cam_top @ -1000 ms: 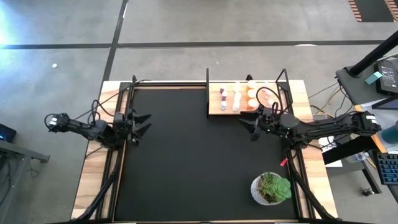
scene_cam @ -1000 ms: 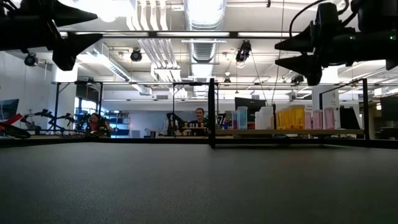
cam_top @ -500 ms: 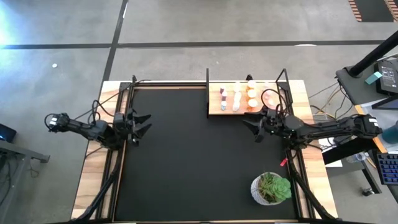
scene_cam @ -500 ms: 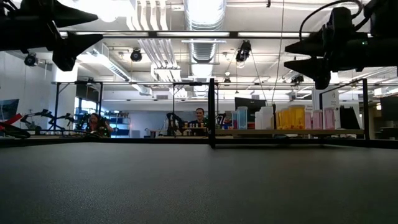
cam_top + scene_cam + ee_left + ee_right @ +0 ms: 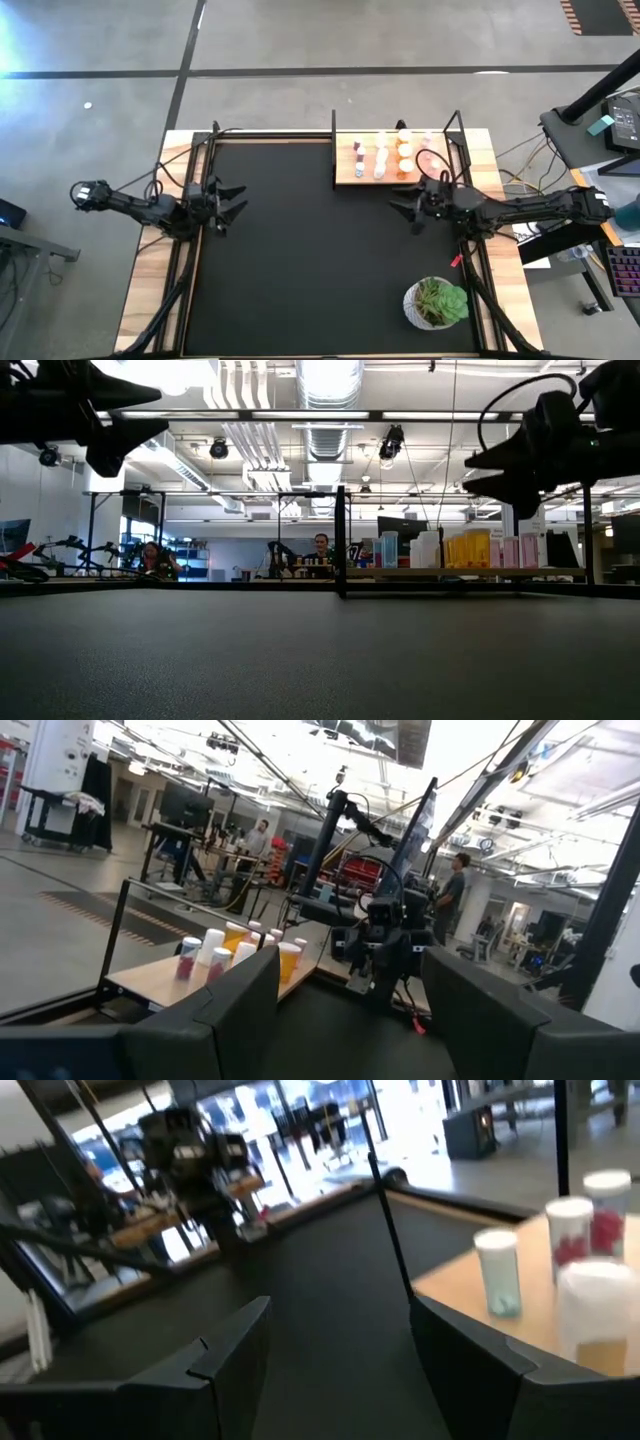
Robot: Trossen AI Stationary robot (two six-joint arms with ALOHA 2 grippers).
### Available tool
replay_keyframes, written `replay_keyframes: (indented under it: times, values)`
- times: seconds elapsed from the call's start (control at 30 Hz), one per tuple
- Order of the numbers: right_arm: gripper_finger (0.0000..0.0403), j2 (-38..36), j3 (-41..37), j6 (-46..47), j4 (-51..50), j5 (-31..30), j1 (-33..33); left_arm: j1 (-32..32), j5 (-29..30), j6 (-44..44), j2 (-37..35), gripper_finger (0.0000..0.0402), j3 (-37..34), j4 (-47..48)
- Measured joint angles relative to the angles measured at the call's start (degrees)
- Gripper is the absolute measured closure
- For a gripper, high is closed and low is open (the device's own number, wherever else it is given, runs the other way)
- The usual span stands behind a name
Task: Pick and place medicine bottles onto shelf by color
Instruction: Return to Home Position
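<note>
Right tool: fingers apart, empty, over black mat, just beside shelf. Medicine bottles in rows on shelf, clear of tool. Left tool: fingers apart, waiting well apart at tabletop left side.

no readable text, labels, numbers or signs anywhere

I saw grey concrete floor crossed by dark stripes; white ducts, spot lamps overhead; workbenches, two people far back.
</note>
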State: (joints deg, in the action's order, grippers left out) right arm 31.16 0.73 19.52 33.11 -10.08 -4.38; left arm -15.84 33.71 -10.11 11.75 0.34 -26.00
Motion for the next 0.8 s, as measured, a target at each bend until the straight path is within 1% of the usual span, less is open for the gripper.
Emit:
replay_keyframes:
  times: [0.23,0.63,0.8]
  values:
    - [0.0174,0.04,0.0,-0.01,-4.74,0.0,0.0,0.0,0.0,0.0,1.52,0.0173,-0.04,-0.04]
    - [0.0174,-0.04,-0.02,-0.02,-5.23,-0.07,0.0,0.0,-0.01,0.01,3.84,0.0173,-0.07,-0.04]
    - [0.0174,-5.14,-0.02,-0.02,-8.36,-0.16,0.0,0.0,-0.04,0.02,4.9,0.0173,-0.09,-0.01]
